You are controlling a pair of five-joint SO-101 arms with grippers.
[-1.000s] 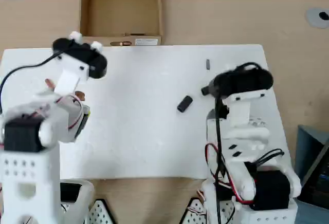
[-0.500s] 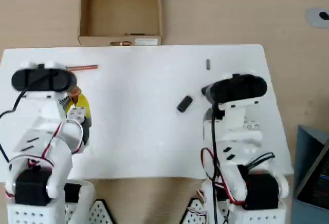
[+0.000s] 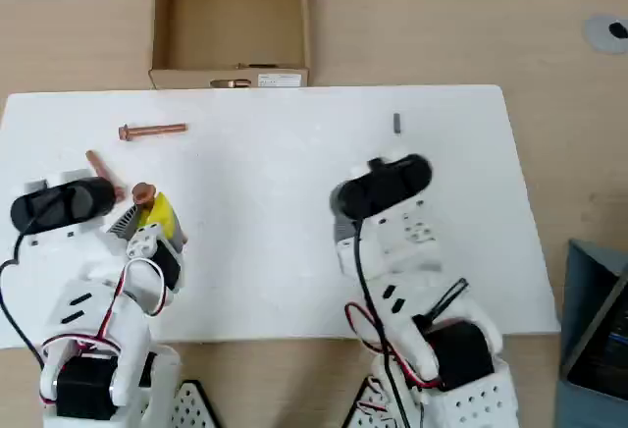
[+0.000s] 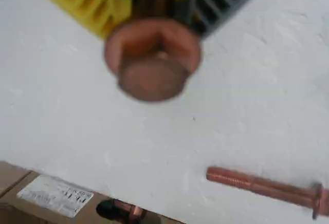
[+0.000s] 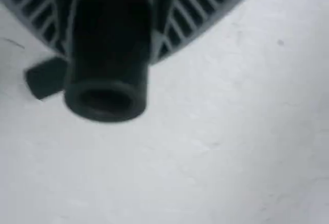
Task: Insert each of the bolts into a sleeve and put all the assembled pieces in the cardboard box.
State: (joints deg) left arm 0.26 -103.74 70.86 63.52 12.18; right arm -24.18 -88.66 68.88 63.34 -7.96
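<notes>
Left wrist view: left gripper (image 4: 154,3) clasps coppery flanged bolt (image 4: 152,62); right wrist view: right gripper (image 5: 113,8) grips black tubular sleeve (image 5: 108,70).

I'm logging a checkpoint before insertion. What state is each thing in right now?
left gripper: shut on the held bolt.
held bolt: clamped by its shank, head free.
right gripper: shut on the black sleeve.
black sleeve: clamped, visible bore end empty.
loose bolt: lying flat on the white board, bare.
cardboard box: top open.

Coppery metal bolt (image 4: 152,59) with dull sheen, matt black plastic sleeve (image 5: 108,54), grainy white foam board (image 3: 265,222); matt brown cardboard box (image 3: 231,30) at eleven o'clock.
</notes>
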